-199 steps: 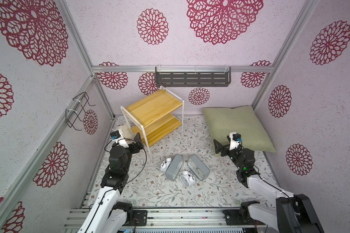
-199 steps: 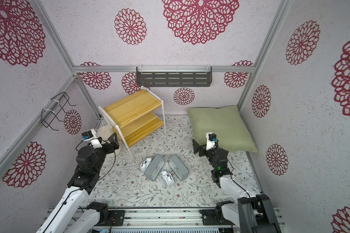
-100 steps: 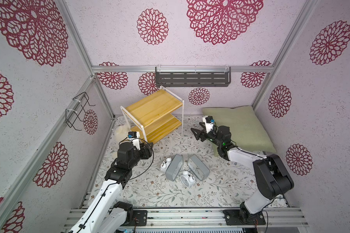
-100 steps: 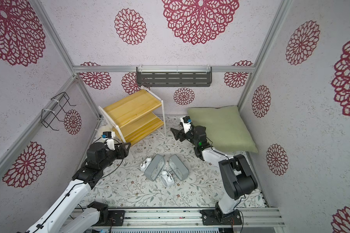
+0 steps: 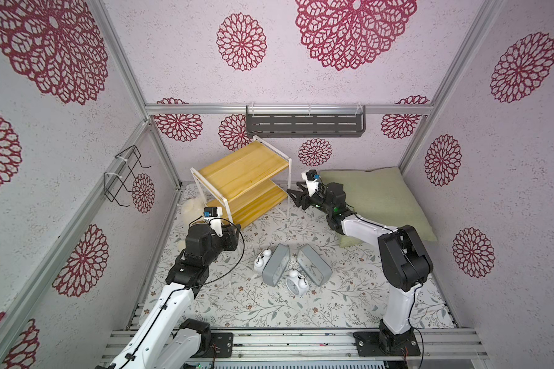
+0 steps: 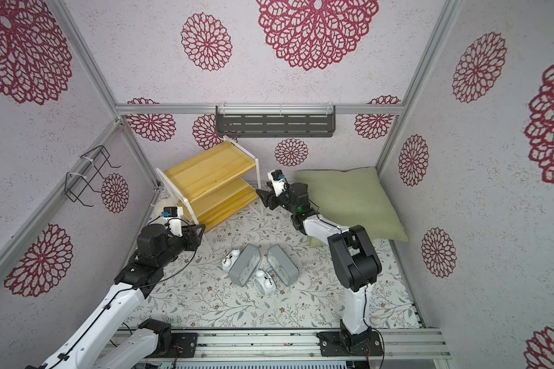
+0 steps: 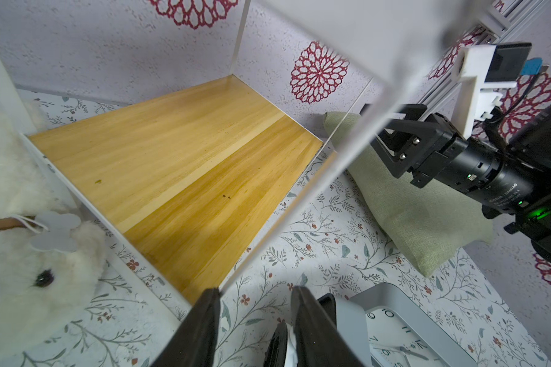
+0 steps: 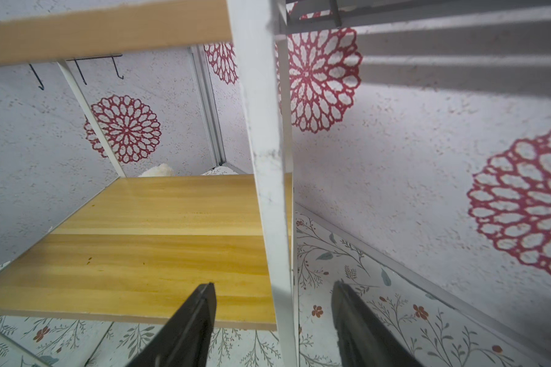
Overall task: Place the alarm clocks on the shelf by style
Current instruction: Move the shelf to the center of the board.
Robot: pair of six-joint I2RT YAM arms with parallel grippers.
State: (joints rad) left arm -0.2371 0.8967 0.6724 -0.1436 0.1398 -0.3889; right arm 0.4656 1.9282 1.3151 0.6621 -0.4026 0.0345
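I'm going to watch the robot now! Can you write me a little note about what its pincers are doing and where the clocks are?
Left pincer: open, at a white leg of the shelf, holding nothing.
Right pincer: open, another shelf leg between its jaws, not gripped.
Clocks: two grey clocks and two white bell clocks lie bunched on the flowery mat.
Done: no clock shelved.
Left: all four, one style per board.
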